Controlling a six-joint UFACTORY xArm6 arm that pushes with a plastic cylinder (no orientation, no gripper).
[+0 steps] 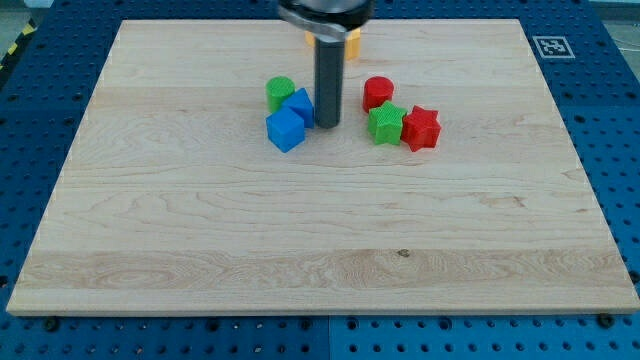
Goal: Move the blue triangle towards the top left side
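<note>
In the camera view, my tip (328,124) stands just right of the blue triangle (300,105), touching or nearly so; being a plain rod, it has no claw to spread or pinch. The triangle sits left of centre toward the far edge, between the green cylinder (281,92) and the blue cube (285,130). It shows no clear long axis, and I cannot tell which way it points. A push leftward and farther away looks right.

The blue triangle (301,104) lies flat in the upper middle of the desk (300,230), wedged between the green cylinder (280,92) and the blue cube (285,130), touching both.
</note>
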